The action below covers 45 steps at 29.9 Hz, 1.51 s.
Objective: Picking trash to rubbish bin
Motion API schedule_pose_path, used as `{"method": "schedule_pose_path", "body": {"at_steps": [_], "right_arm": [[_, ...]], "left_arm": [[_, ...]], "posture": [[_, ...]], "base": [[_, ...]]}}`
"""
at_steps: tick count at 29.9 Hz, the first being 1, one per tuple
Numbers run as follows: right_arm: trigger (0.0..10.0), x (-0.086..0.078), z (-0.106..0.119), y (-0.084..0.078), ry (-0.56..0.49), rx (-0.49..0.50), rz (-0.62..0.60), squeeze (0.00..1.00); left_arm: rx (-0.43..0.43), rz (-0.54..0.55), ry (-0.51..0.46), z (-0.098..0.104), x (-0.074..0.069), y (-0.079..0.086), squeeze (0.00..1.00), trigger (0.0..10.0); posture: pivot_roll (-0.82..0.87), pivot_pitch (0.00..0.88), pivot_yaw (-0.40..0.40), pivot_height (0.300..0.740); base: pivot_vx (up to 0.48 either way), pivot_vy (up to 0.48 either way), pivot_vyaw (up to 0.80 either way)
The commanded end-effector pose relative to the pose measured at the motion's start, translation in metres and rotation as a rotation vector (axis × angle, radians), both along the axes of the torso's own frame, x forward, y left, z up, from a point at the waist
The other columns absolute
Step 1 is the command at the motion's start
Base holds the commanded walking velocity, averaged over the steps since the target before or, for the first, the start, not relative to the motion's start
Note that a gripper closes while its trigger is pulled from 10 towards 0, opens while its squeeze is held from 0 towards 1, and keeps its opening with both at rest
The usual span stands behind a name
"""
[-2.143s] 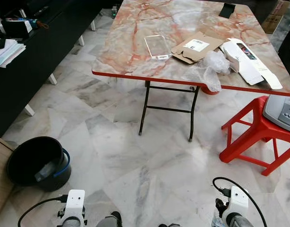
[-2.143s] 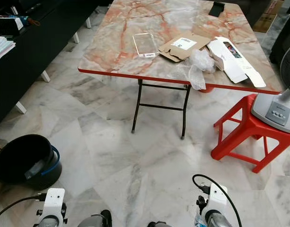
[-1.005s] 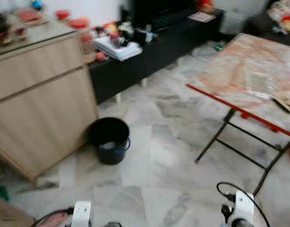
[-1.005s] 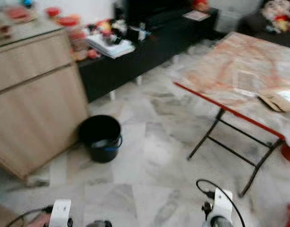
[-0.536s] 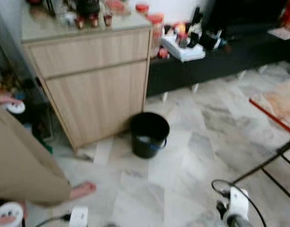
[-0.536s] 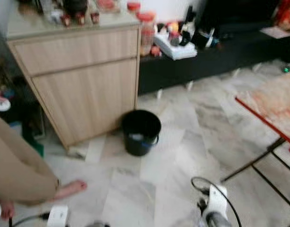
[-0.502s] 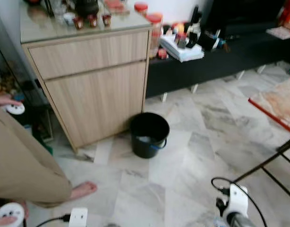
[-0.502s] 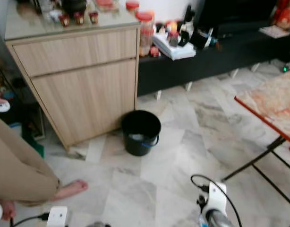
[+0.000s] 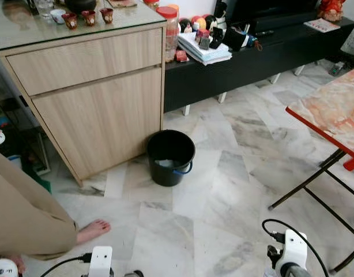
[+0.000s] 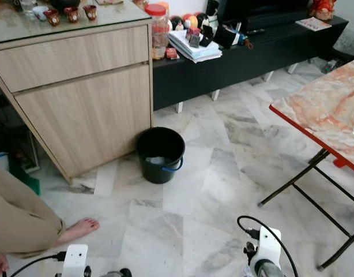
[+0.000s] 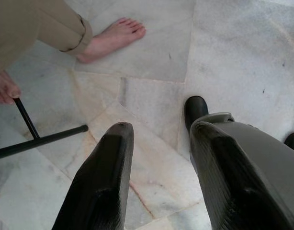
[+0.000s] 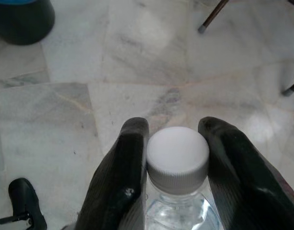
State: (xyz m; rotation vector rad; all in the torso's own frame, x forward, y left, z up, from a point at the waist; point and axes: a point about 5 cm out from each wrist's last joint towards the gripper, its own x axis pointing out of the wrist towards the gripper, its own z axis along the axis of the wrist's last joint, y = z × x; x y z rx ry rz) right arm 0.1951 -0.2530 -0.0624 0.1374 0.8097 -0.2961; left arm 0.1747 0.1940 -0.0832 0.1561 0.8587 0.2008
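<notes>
Midway, by the look of it: clear plastic bottle with white screw cap (image 12: 177, 158) clamped between the fingers of the right gripper (image 12: 177, 165), not yet dropped. One round black plastic bin (image 9: 170, 157) ahead and to the left of that gripper, some trash already inside. Left gripper (image 11: 159, 179) parted, carrying nothing.
</notes>
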Motion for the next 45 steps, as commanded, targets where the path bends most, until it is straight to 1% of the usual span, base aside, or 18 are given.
{"method": "schedule_pose_path", "body": {"at_steps": [1, 5, 9, 17, 22, 25, 31, 45], "right_arm": [[10.0, 0.0012, 0.0031, -0.0084, -0.001, -0.013, -0.025, 0.00], [10.0, 0.0032, 0.0042, -0.0096, 0.005, -0.015, -0.040, 0.00], [10.0, 0.0071, 0.0063, -0.0085, -0.007, -0.026, -0.020, 0.00], [10.0, 0.0075, 0.0072, -0.0115, 0.009, -0.044, -0.006, 0.00], [10.0, 0.0068, 0.0074, -0.0131, 0.009, -0.046, -0.019, 0.00], [10.0, 0.0068, 0.0073, -0.0128, 0.007, -0.044, -0.021, 0.00], [10.0, 0.0024, 0.0058, -0.0149, 0.013, -0.055, -0.020, 0.00], [10.0, 0.0042, 0.0056, -0.0120, 0.009, -0.040, -0.028, 0.00]], "left_arm": [[-0.012, 0.018, 0.029, -0.0041, -0.0075, -0.0025, 0.00, 10.0], [-0.015, 0.025, 0.026, -0.0039, -0.0068, -0.0026, 0.00, 10.0], [-0.015, 0.031, 0.026, -0.0035, -0.0062, -0.0015, 0.00, 10.0], [-0.013, 0.056, 0.015, -0.0018, -0.0034, 0.0014, 0.00, 10.0], [-0.013, 0.059, 0.018, -0.0029, -0.0061, 0.0017, 0.00, 10.0], [-0.013, 0.057, 0.030, -0.0046, -0.0100, 0.0018, 0.00, 10.0], [-0.014, 0.059, 0.032, -0.0053, -0.0114, 0.0010, 0.00, 10.0], [-0.014, 0.044, 0.026, -0.0043, -0.0086, -0.0010, 0.00, 10.0]], "posture": [[0.06, 0.167, -0.116, 0.740], [0.06, 0.165, -0.121, 0.740], [0.05, 0.162, -0.125, 0.740], [0.07, 0.181, -0.144, 0.740], [0.06, 0.185, -0.143, 0.740], [0.05, 0.182, -0.141, 0.740], [0.06, 0.174, -0.144, 0.740], [0.07, 0.150, -0.138, 0.740]], "base": [[0.247, 0.000, 0.00], [0.247, 0.000, -0.75], [0.249, 0.000, 0.00], [0.246, 0.000, 0.00], [0.247, 0.000, 0.00], [0.247, 0.000, 0.00], [0.247, 0.000, 0.00], [0.273, 0.000, 0.00]]}}
